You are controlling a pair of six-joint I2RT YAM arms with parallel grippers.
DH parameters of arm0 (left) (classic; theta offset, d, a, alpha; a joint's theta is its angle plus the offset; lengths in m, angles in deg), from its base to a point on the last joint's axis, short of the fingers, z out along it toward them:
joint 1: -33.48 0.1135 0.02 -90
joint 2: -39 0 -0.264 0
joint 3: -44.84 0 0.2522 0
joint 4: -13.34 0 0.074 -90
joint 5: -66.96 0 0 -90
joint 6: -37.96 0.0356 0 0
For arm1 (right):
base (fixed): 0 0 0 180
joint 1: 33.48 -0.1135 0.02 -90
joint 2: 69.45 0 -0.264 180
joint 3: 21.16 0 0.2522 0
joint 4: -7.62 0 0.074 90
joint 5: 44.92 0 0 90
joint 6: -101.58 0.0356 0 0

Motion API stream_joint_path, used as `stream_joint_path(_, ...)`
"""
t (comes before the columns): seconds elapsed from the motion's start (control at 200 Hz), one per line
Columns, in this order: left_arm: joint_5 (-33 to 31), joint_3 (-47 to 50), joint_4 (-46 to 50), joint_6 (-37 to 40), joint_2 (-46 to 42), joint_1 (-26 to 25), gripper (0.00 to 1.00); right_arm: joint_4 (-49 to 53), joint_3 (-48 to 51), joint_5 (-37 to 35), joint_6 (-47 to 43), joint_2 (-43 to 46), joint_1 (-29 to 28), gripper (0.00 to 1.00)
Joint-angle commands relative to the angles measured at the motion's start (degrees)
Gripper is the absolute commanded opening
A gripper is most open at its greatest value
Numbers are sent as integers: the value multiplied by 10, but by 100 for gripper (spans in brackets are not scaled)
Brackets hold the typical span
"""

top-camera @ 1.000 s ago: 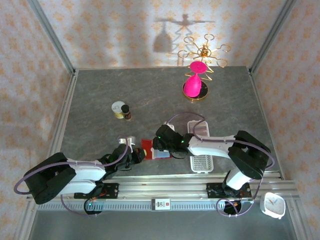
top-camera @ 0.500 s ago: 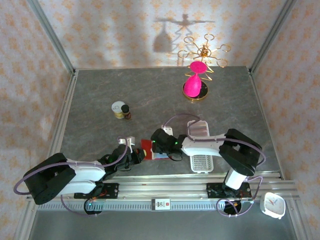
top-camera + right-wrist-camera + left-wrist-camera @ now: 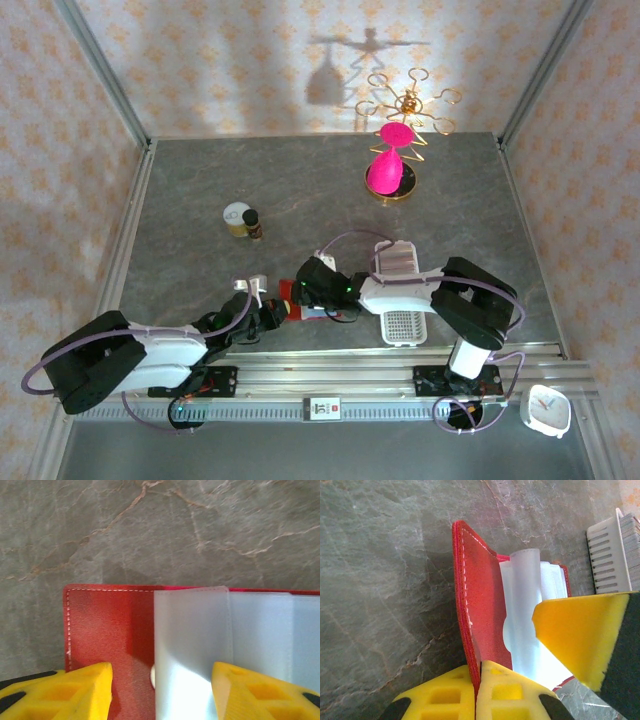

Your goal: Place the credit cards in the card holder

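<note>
Card holder [image 3: 288, 297], the small red leather-look folding wallet: where does it lie?

— On the grey, marble-veined tabletop [image 3: 380, 580] near the front edge, between the two arms, just beside the long white slotted plastic tray [image 3: 610, 555]. It lies open, one stitched red flap standing up on edge.

And inside it?

— Frosted, translucent plastic sleeves [image 3: 190, 640], smooth and slightly curled, fanning off the red cover.

What does the left gripper [image 3: 476, 690] do?

— Its yellow, square-pitted pads [image 3: 445, 700] are pressed together on the edge of the upright flap, pinching the grainy red material.

And the right gripper [image 3: 160, 695]?

— Its jaws stand apart over the sleeves, one yellow finger [image 3: 75, 690] above the red inner face, the other over the frosted plastic. Neither finger clamps anything.
</note>
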Motion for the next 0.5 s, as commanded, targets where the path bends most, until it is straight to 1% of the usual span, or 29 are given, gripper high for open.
stream_joint_path(0.0, -9, 15, -5, -1, -4, -4, 5, -44, 16, 41, 27, 4, -5, 55)
stream_joint_path(0.295, -5, 23, -16, -6, -3, -4, 4, -106, 35, 57, 60, 21, -5, 55)
stream_joint_path(0.496, -10, 35, -23, -14, -13, -4, 6, -127, 32, 65, 73, 12, -5, 55)
